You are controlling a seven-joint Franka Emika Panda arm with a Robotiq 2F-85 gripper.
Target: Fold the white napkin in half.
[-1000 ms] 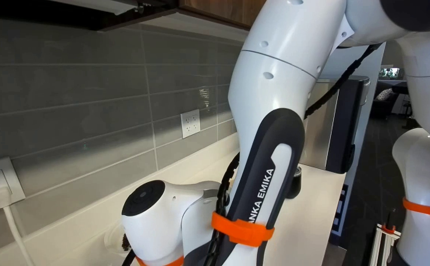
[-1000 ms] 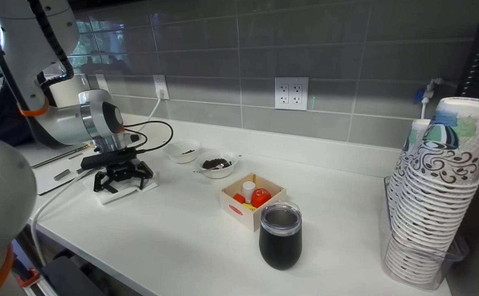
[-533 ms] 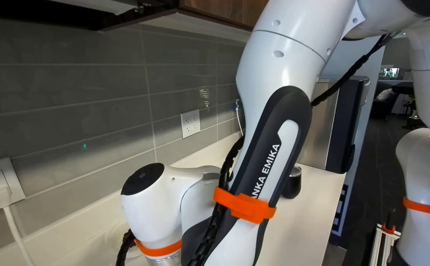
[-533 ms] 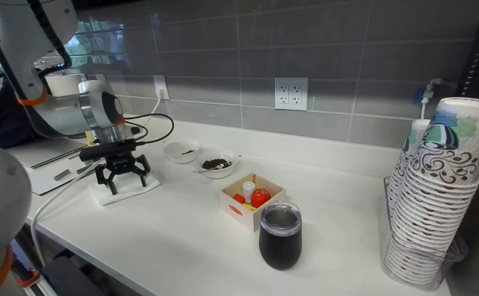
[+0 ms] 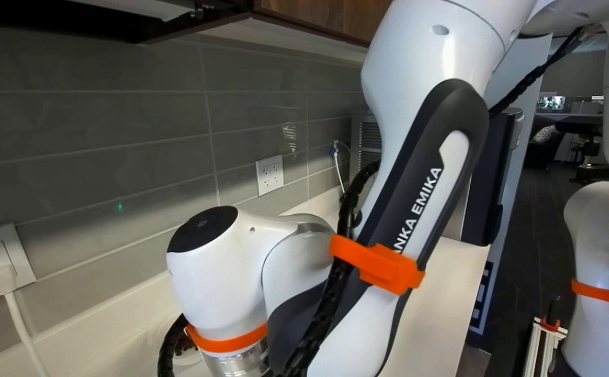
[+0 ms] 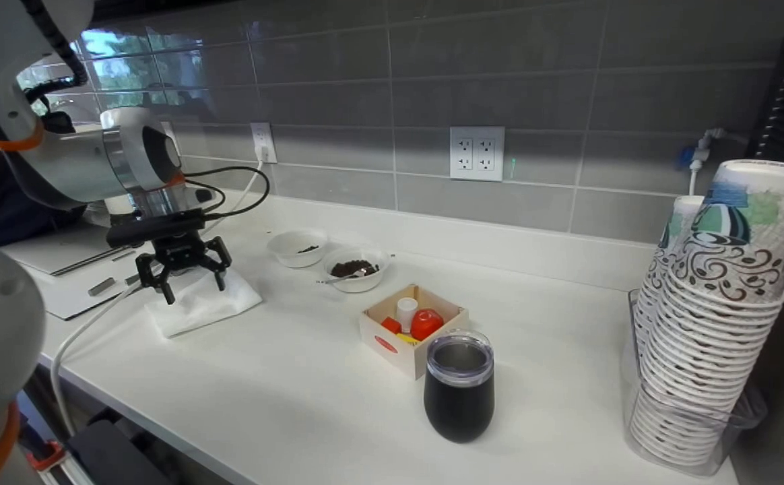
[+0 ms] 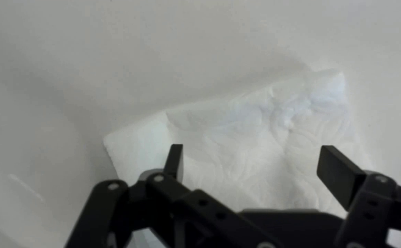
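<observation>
The white napkin (image 6: 227,306) lies on the white countertop, left of centre in an exterior view. It is creased and wrinkled, with one straight long edge facing the camera. In the wrist view the napkin (image 7: 242,134) fills the middle below a slanting far edge, and its near part is hidden behind the gripper. My black gripper (image 6: 194,291) is above the napkin, pointing down, fingertips apart from it. In the wrist view the gripper (image 7: 250,156) has its two fingers wide apart with nothing between them. The gripper and napkin are out of view in the other picture, where the arm (image 5: 414,209) shows.
Two white bowls with dark contents (image 6: 298,248) (image 6: 355,269) stand behind the napkin. A wooden box (image 6: 392,347) with toy items and a black tumbler (image 6: 459,397) stand to the right. A white cable (image 6: 95,313) runs past the napkin. Stacked paper cups (image 6: 708,337) stand far right.
My gripper has risen off the napkin and shifted left in an exterior view, fingers staying open. More of the napkin shows, and its near edge lies flatter. The arm has risen.
</observation>
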